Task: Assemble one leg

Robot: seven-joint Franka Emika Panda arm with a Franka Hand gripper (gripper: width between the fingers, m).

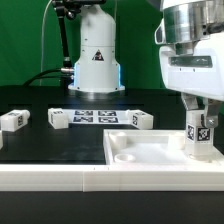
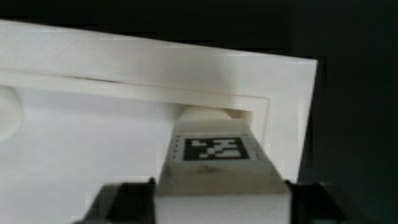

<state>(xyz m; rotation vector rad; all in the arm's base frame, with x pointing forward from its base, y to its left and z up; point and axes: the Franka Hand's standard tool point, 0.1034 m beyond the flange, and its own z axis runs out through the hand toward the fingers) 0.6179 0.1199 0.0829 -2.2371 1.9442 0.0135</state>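
Black table (image 1: 40,140), green backdrop. My gripper (image 1: 200,118) is clamped on the leg (image 1: 201,140), long axis upright (tag showing). It stands straight below my fingers, in the white panel's (image 1: 140,150) corner recess, so the move is to let go.

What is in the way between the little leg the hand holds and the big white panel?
Nothing I can see. The hand holds the leg upright at the white panel's corner, with no other part between them. The spare legs lie farther back on the table.
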